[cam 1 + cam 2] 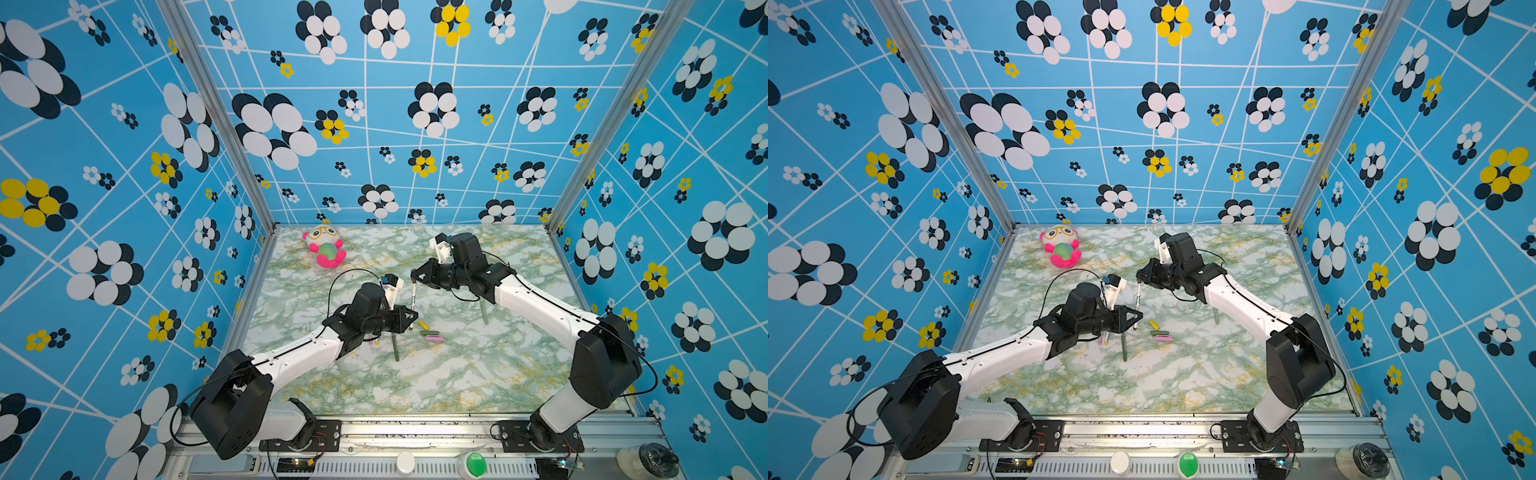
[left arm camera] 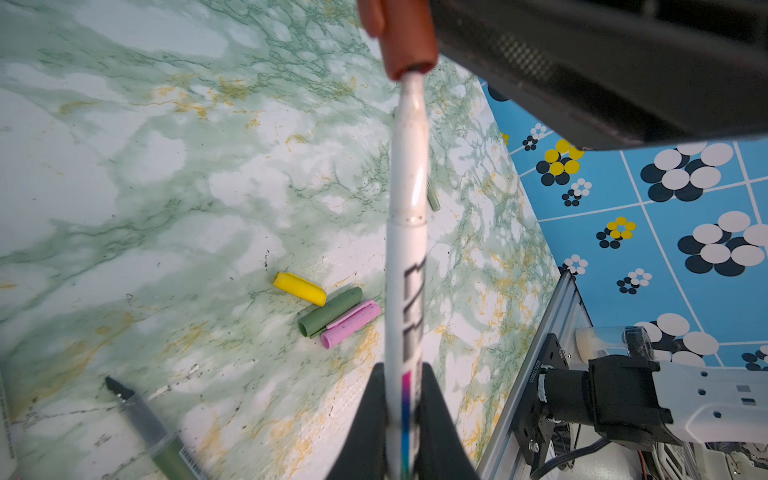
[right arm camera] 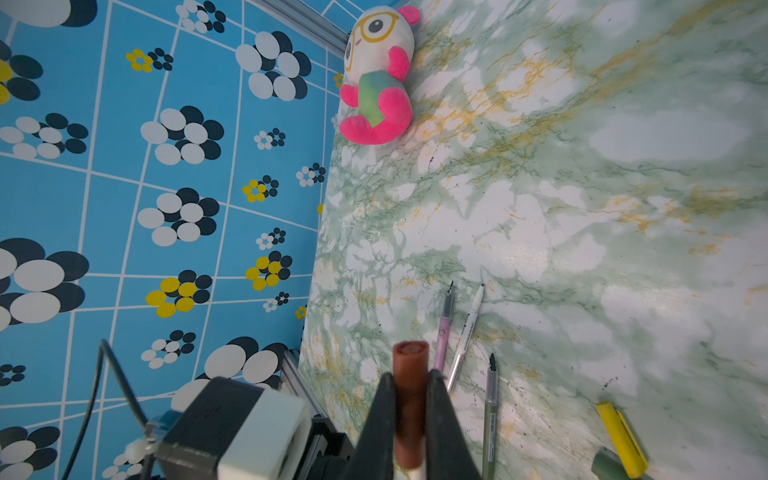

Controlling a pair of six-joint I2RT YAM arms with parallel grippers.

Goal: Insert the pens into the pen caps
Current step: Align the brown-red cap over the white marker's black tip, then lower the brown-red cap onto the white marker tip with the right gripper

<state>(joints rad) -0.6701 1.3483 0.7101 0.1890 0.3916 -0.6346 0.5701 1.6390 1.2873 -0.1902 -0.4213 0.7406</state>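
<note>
Over the marbled worktop (image 2: 124,174), the white pen (image 2: 406,249) is pinched at its printed barrel by the left claw (image 2: 405,372). Its tapered nose sits at the mouth of the brown cap (image 2: 409,37), which the right claw (image 3: 409,380) squeezes across its middle. We judge both to be light, rigid, glossy plastic, apt to slip or tilt; holds nearer the joint would steady them. Under the left claw lie a yellow cap (image 2: 299,288), dark green cap (image 2: 330,311) and pink cap (image 2: 351,323): smooth stubby tubes.

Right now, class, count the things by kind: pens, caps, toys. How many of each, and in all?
Pens: 5 (held white pen, loose white pen, pink pen, dark green pen, grey-green pen)
Caps in view: 4 (brown cap, yellow cap, green cap, pink cap)
Toy: 1
Total: 10
</note>
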